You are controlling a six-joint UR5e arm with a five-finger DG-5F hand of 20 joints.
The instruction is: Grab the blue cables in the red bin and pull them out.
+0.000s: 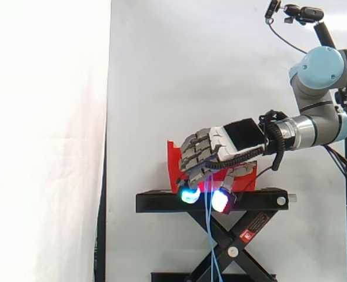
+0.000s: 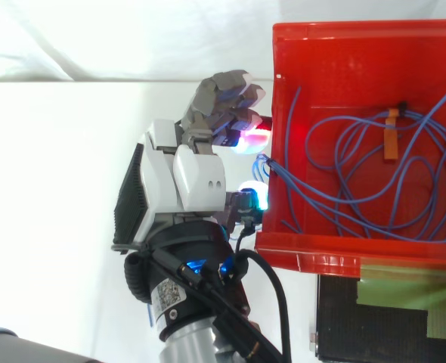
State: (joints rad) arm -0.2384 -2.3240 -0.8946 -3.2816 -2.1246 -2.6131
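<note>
Side camera level, distant; top camera overhead, close; shared: red bin (image 2: 321, 255), hand (image 2: 185, 178).

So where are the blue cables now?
Top view: the blue cables lie mostly coiled in the red bin at right; some strands cross its wall into the hand and, in the side view, hang past the black stand.

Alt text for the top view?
Robot hand, curled shut, pinches blue cables where a strand crosses the side wall of the red bin. Most of the cable lies coiled inside the bin, bundled by an orange tie.
</note>
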